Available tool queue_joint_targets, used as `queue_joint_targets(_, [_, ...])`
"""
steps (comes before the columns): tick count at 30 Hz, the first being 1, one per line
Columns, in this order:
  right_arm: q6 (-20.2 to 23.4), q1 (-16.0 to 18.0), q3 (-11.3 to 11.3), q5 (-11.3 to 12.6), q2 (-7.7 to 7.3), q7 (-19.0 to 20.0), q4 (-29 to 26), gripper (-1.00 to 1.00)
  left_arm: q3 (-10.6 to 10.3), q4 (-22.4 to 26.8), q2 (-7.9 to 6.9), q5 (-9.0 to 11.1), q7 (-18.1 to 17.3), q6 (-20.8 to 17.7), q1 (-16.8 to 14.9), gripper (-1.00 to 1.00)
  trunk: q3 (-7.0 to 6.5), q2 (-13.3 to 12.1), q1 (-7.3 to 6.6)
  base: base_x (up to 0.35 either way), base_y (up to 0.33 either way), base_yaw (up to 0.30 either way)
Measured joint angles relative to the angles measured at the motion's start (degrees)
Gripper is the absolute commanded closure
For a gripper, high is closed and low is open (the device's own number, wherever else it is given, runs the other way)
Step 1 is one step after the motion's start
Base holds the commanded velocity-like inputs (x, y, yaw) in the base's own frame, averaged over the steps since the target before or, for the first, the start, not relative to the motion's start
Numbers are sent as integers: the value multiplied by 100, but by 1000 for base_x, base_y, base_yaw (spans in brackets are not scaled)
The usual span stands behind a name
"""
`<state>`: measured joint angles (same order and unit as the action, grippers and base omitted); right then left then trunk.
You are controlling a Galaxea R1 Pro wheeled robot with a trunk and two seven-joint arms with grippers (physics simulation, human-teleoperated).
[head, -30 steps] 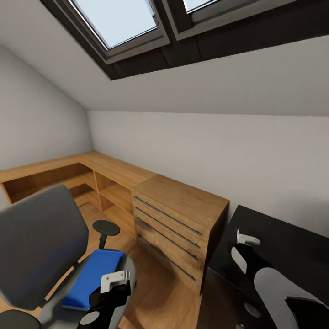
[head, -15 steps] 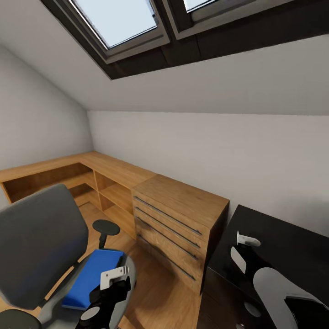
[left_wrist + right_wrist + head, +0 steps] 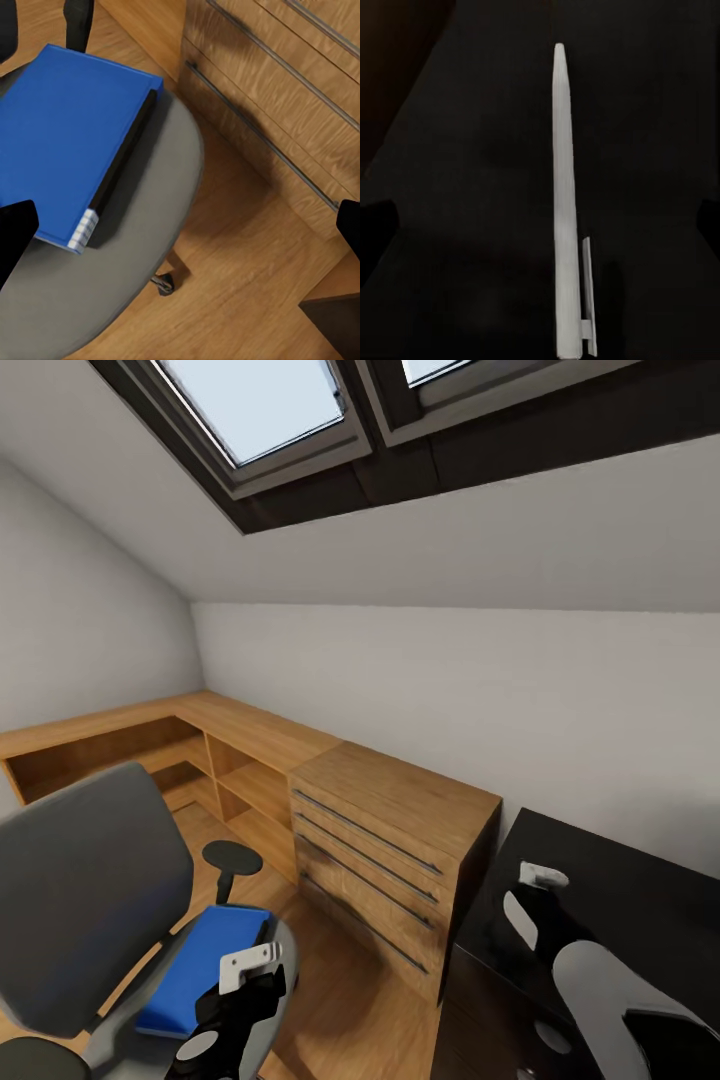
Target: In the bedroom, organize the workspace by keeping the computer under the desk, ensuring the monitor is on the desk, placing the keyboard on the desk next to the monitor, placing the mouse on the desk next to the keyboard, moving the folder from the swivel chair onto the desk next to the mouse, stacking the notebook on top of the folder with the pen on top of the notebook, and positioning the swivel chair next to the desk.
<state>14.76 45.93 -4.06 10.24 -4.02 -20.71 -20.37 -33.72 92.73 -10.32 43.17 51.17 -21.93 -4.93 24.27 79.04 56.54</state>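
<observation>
Folder (image 3: 64, 142) lies flat on swivel chair (image 3: 85, 880) seat, spine toward seat's front edge; left gripper (image 3: 180, 225) above it, jaws spread, empty. Pen (image 3: 566, 210) lies on desk (image 3: 640, 900) top; right gripper (image 3: 540, 225) over it, jaws spread wide, clear of the pen.

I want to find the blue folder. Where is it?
The blue folder lies flat on the swivel chair seat, low at the head view's left, just beyond the left gripper and near the wooden drawers.
</observation>
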Motion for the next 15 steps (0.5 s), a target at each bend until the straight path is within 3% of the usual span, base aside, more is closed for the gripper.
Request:
queue_joint_targets(5, [6, -39, -17, -11, 220, -6, -1003, -100, 0, 0, -2, 0, 0, 0, 0, -100, 0, 0, 0, 0, 0, 0])
queue_joint_targets(9, [154, -252, -1, -31, 616, -61, -1969, -100, 6, -1, -7, 0, 0, 1, -1, -100, 0, 0, 0, 0, 0, 4])
queue_joint_targets(11, [215, -385, 8, -44, 743, -152, -2206, -100, 8, 0, -8, 1, 0, 1, 0, -100, 0, 0, 0, 0, 0, 66])
queue_joint_targets(15, [237, -481, 27, -41, 838, -276, -2319, -100, 10, 1, -9, 1, 0, 1, 1, -100, 0, 0, 0, 0, 0, 183])
